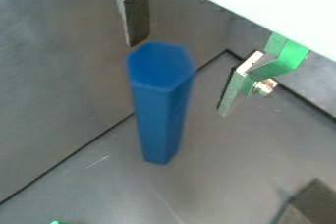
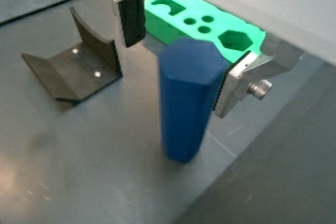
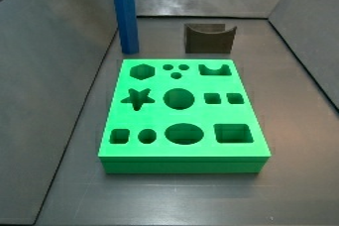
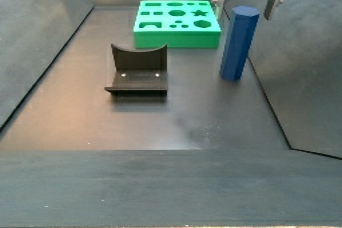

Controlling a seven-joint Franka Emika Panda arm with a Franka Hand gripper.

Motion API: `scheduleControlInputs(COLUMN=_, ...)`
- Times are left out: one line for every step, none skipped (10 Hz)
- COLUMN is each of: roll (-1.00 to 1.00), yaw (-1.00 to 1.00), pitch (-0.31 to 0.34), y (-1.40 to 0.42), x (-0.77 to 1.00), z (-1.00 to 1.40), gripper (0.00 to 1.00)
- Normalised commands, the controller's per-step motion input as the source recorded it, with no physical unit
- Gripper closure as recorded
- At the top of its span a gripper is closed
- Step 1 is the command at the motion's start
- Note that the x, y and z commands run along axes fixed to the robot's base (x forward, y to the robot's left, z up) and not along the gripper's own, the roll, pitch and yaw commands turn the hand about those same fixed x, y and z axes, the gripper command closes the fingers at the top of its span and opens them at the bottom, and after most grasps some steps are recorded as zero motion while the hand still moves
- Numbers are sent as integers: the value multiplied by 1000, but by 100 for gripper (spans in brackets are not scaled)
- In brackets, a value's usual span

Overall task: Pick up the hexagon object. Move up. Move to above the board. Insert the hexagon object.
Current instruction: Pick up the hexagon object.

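Dark grey matte flooring with sloping grey walls encloses the whole workspace, seen in both side views. Largest on it is the board point(image 3: 183, 113), a bright green rectangular slab cut with a star, circles, squares, an oval and a hexagon; it lies well away from the gripper, and in a wrist view its corner point(image 2: 210, 24) shows beyond the fingers. Next in size is the fixture point(image 4: 136, 72), a dark L-shaped bracket on a base plate, standing apart from the gripper to one side and also visible in a wrist view point(image 2: 77, 59).

The hexagon object point(image 4: 239, 43), a tall, slender, plain matte blue prism, stands upright on the floor directly under the gripper point(image 2: 184, 49), near a wall and clear of the board. In both wrist views its six-sided top point(image 1: 159, 65) sits between the two flat silver fingers point(image 1: 243, 81), which are spread apart on either side of it with a visible gap; nothing is clamped.

Judging from this, the task is at its very start: the gripper is lined up over the post for the pick, but the grasp is not yet made. Closing, lifting, carrying to above the board and inserting into the hexagonal cutout all remain.
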Motion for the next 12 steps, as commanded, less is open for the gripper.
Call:
scheduleControlInputs(roll=-1, yaw=137, pitch=-136, y=-174, x=0, z=-343, gripper=0)
scheduleControlInputs(roll=-54, yaw=166, pitch=-134, y=-71, x=-77, z=-666, gripper=0)
scheduleControlInputs(roll=-113, yaw=320, pitch=-100, y=0, x=0, z=-629, gripper=0)
scheduleControlInputs(roll=0, yaw=0, pitch=0, y=0, x=0, z=0, gripper=0)
scheduleControlInputs(roll=0, yaw=0, pitch=0, y=0, x=0, z=0, gripper=100)
scheduleControlInputs(roll=0, yaw=0, pitch=0, y=0, x=0, z=0, gripper=100)
scheduleControlInputs(roll=0, yaw=0, pitch=0, y=0, x=0, z=0, gripper=100)
scheduleControlInputs(roll=0, yaw=0, pitch=0, y=0, x=0, z=0, gripper=100)
scheduleControlInputs(roll=0, yaw=0, pitch=0, y=0, x=0, z=0, gripper=100)
scheduleControlInputs(roll=0, yaw=0, pitch=0, y=0, x=0, z=0, gripper=100)
scheduleControlInputs(roll=0, yaw=0, pitch=0, y=0, x=0, z=0, gripper=100)
scheduleControlInputs(roll=0, yaw=0, pitch=0, y=0, x=0, z=0, gripper=100)
